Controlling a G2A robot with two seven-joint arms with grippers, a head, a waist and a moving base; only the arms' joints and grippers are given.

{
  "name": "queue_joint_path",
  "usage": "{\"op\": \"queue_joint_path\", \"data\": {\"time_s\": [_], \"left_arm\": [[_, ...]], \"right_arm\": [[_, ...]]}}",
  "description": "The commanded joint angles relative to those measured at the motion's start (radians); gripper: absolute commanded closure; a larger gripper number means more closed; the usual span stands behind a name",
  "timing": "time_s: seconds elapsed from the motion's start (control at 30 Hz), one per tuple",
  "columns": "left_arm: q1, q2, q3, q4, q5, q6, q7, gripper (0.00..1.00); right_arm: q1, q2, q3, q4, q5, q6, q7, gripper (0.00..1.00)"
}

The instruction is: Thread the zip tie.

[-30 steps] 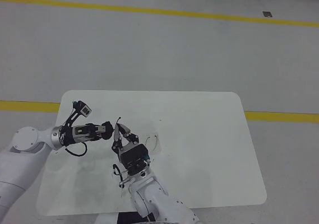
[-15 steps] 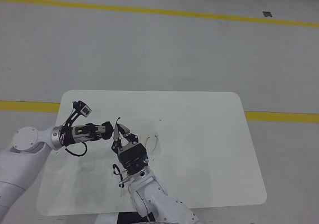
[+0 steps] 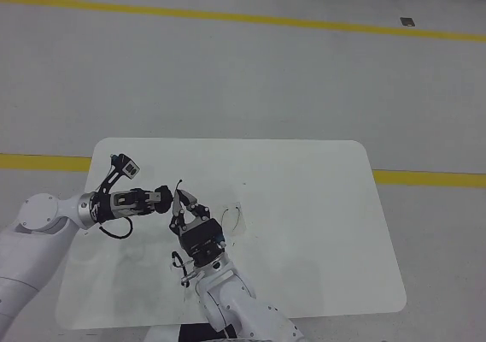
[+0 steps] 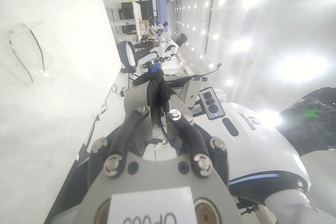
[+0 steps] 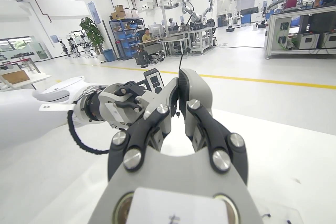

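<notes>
The fingers [image 5: 195,89] of the right gripper [image 5: 179,78] were pressed together on the zip tie [image 5: 181,62], pinching it near its lower end. The fingers [image 4: 136,99] of the left gripper [image 4: 157,88] were also pressed together. I could not tell if the tie ran between them.

The left arm came in from the left edge of the table [image 3: 311,171] and lay nearly level, with its gripper [image 3: 166,199] pointing toward the right edge. The right arm rose from the near edge with its gripper [image 3: 181,200] pointing toward the far edge. The two sets of fingertips met tip to tip over the left half of the table, between the near and far edges.

The zip tie [image 3: 178,185] was a thin black strand. Its long axis ran straight out of the right fingertips toward the far edge, and it bent a little at its free end.

A clear tray [image 3: 241,209] with loose black ties lay flat on the table just beside the grippers, on the side toward the right edge.

Compared with a second before, the right wrist sat slightly nearer the left edge. The left arm and the tray were where they had been.
</notes>
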Motion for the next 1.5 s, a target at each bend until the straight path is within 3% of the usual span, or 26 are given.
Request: {"op": "queue_joint_path", "data": {"time_s": [0.0, 1.47], "left_arm": [[0.000, 0.000, 0.000, 0.000, 0.000, 0.000, 0.000, 1.00], [0.000, 0.000, 0.000, 0.000, 0.000, 0.000, 0.000, 1.00]], "right_arm": [[0.000, 0.000, 0.001, 0.001, 0.001, 0.000, 0.003, 1.00], [0.004, 0.013, 0.001, 0.012, 0.024, -0.005, 0.020, 1.00]]}}
